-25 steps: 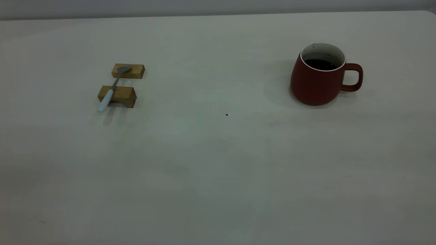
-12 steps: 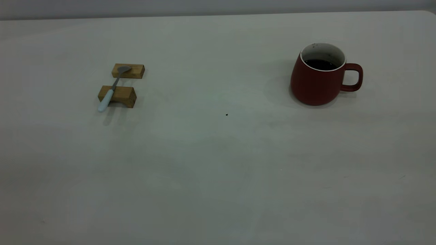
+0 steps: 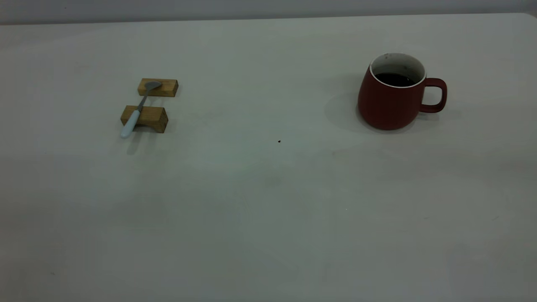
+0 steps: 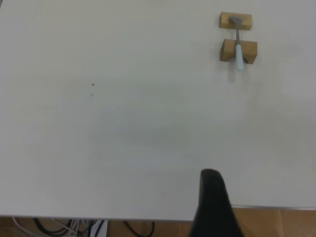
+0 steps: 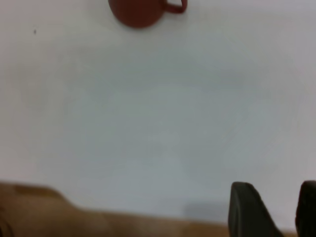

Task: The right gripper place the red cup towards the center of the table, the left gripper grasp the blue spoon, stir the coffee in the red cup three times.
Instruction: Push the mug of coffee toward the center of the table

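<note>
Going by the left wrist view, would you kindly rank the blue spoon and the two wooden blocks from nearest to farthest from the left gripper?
1. blue spoon, handle tip pointing toward the left gripper.
2. near wooden block, under the handle.
3. far wooden block, under the bowl.

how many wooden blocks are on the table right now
2. The far block lies under the blue spoon's bowl; the near block supports its handle. Both sit on the table's left side.

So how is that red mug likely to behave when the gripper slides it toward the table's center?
The red cup looks squat and wide-bodied, so it probably won't tip. The coffee sits well below the rim, so sloshing over seems unlikely. Its loop handle could make it rotate if pushed off-center.
</note>
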Robot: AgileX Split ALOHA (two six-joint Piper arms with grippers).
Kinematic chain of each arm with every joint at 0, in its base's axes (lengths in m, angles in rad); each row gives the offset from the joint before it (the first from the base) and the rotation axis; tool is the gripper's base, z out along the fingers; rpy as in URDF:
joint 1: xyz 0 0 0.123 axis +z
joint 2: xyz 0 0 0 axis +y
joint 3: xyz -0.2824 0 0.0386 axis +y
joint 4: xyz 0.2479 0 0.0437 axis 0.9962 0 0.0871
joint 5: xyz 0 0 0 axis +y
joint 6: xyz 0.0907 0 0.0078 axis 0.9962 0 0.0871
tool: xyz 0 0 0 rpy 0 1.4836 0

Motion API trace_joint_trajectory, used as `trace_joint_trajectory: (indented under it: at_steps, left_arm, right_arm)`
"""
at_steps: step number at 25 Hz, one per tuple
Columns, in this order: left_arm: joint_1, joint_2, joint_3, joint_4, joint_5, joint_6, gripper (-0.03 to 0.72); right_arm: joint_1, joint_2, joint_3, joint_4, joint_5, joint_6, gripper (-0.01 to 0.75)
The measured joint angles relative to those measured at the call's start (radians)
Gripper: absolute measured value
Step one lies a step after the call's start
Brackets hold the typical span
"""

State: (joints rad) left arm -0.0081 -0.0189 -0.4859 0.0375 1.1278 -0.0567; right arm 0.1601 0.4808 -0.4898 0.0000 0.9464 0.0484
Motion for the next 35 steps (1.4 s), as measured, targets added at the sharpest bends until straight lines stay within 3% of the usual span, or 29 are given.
trace_joint_trajectory:
  at_steps: [6,11,18,21,28,35]
  left_arm:
    - [0.0,0.0,0.0,0.0,0.001,0.0,0.585]
    - [0.0,0.0,0.0,0.0,0.002,0.0,0.585]
    - [0.0,0.0,0.0,0.0,0.002,0.0,0.585]
    - [0.0,0.0,0.0,0.0,0.002,0.0,0.585]
    - [0.0,0.0,0.0,0.0,0.002,0.0,0.585]
    - [0.0,0.0,0.0,0.0,0.002,0.0,0.585]
  right_arm:
    - [0.0,0.333,0.0,0.024,-0.336,-0.08,0.278]
    - [0.0,0.596,-0.051,0.026,-0.457,-0.173,0.306]
    - [0.0,0.84,-0.229,0.022,-0.573,-0.306,0.607]
    - [0.0,0.945,-0.284,0.0,-0.643,-0.398,0.66]
    - [-0.009,1.233,-0.417,0.0,-0.735,-0.58,0.596]
    - [-0.112,1.432,-0.549,-0.012,-0.769,-0.664,0.551]
